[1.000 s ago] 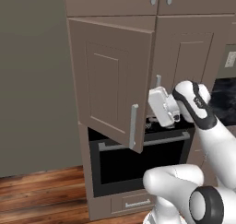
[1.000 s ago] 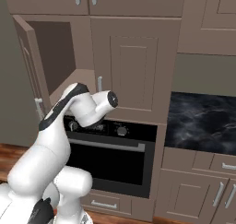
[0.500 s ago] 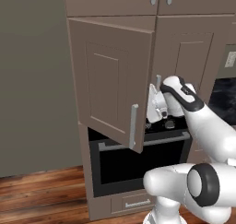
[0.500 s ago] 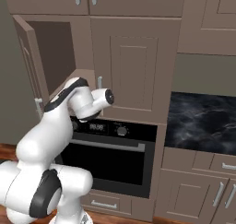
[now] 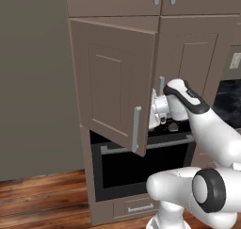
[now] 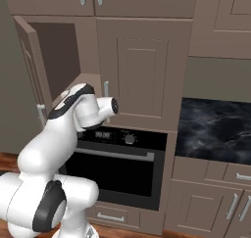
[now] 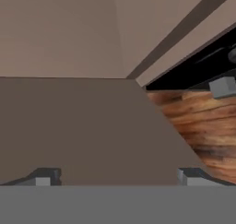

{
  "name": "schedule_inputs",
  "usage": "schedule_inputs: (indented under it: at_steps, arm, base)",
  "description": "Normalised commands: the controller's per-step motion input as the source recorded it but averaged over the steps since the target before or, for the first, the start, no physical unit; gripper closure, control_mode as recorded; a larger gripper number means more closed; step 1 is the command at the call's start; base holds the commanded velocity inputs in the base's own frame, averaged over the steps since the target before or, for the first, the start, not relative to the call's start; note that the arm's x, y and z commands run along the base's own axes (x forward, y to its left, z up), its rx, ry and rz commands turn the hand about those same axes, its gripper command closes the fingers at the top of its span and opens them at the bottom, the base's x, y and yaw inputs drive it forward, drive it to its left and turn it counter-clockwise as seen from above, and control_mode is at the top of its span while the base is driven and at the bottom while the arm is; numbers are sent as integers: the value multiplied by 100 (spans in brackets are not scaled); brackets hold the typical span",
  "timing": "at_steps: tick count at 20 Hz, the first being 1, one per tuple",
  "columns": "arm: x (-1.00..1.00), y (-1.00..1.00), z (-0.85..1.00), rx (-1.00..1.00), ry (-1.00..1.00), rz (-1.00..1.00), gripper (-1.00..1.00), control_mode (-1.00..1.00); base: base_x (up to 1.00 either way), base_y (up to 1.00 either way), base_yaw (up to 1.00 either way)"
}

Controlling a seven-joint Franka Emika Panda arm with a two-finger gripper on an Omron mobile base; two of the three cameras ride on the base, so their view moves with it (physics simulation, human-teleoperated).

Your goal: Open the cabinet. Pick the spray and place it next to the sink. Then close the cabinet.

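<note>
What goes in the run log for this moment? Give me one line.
stage: opening | tall grey-brown two-door cabinet: left door swung out, right door shut | claw: open, empty, behind open door | spray: unseen

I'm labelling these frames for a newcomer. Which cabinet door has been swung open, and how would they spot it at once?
Start at the black built-in oven set in the grey-brown cabinet wall. Right above it sits the tall two-door cabinet; its left door is the open one. It alone juts out into the room, baring the plain interior, while its right neighbour lies flush.
</note>
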Motion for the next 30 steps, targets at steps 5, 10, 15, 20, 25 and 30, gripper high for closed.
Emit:
schedule_inputs:
  at_steps: [5, 10, 15, 20, 25, 30]
  arm:
    - [-26, 49, 0, 10, 0, 10, -100, -100]
    - [-4, 58, 0, 11, -3, 7, -100, -100]
    - [-3, 63, 0, 10, -5, 6, -100, -100]
    - [-11, 60, 0, 10, -1, 10, -100, -100]
    - [-16, 59, 0, 7, -1, 9, -100, -100]
    - [-8, 20, 0, 0, 0, 2, -100, -100]
  base:
    - [0, 0, 0]
    - [0, 0, 0]
    - [0, 0, 0]
    - [0, 0, 0]
    - [0, 0, 0]
    - [0, 0, 0]
